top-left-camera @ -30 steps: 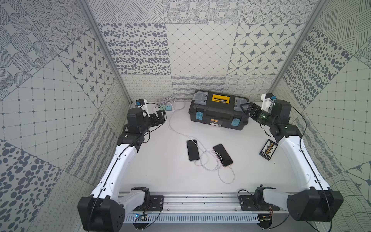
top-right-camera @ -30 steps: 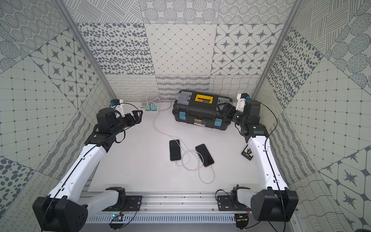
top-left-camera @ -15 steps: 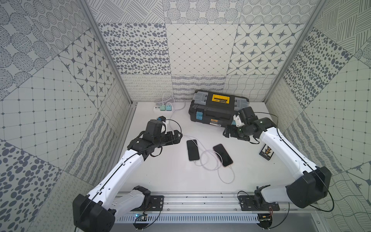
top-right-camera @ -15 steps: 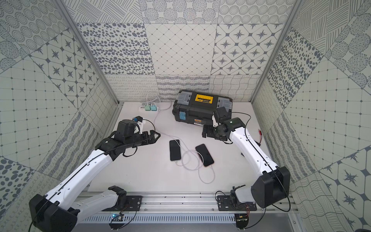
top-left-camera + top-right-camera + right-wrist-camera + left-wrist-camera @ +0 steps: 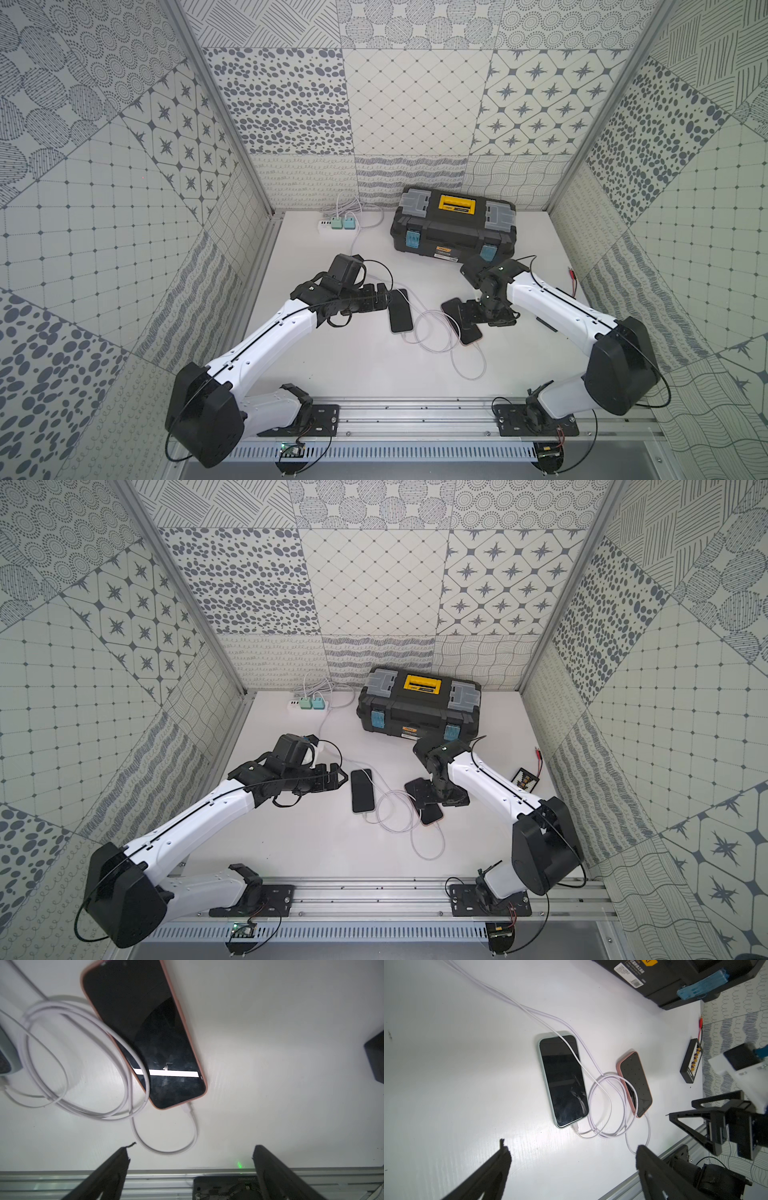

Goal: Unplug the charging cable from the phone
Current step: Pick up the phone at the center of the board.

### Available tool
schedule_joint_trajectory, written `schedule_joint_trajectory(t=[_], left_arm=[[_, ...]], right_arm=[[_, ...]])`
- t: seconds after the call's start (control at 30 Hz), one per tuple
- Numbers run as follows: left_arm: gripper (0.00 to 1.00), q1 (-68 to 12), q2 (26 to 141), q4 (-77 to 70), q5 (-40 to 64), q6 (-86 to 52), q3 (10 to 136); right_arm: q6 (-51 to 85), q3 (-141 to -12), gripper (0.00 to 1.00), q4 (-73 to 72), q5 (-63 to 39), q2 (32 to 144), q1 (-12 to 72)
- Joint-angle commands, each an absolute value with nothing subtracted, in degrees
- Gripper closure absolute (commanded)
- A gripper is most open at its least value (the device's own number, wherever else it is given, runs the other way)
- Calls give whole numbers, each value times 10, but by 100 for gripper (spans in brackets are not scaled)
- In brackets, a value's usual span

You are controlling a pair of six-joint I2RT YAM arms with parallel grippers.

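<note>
Two phones lie face up mid-table, each with a white charging cable [image 5: 436, 332] plugged into its near end. The phone with the pale green case [image 5: 401, 316] [image 5: 562, 1080] has my left gripper [image 5: 388, 300] [image 5: 571, 1146] right beside its far-left corner, open and holding nothing. The phone with the pink case [image 5: 149, 1039] [image 5: 469, 336] lies partly hidden under my right gripper [image 5: 478, 318] [image 5: 192, 1147], which hovers over it, open and empty. Its cable plug [image 5: 188, 1109] sits in the phone's end, just ahead of the right fingers.
A black toolbox [image 5: 453, 224] with a yellow handle stands at the back. A white power strip [image 5: 336, 224] with two teal chargers lies at the back left, feeding the cables. A small black board [image 5: 525, 779] rests by the right wall. Cable loops lie between the phones.
Both arms have swung in from the back corners to the middle of the table. The left gripper now sits beside the green phone, the right over the pink phone. Both stayed open.
</note>
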State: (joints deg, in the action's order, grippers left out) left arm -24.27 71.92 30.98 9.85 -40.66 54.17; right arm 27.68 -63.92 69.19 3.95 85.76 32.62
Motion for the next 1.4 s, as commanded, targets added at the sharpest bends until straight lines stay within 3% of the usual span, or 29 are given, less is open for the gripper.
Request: schedule_joint_trajectory(t=[0.0, 1.0, 1.37], left_arm=[[4, -247, 730, 294, 118, -424, 544], [4, -247, 721, 295, 103, -424, 531], [4, -247, 727, 295, 106, -422, 537]], right_arm=[[305, -618, 3, 696, 50, 872, 352], [317, -616, 3, 619, 93, 1006, 378], [316, -669, 3, 585, 87, 1047, 313]])
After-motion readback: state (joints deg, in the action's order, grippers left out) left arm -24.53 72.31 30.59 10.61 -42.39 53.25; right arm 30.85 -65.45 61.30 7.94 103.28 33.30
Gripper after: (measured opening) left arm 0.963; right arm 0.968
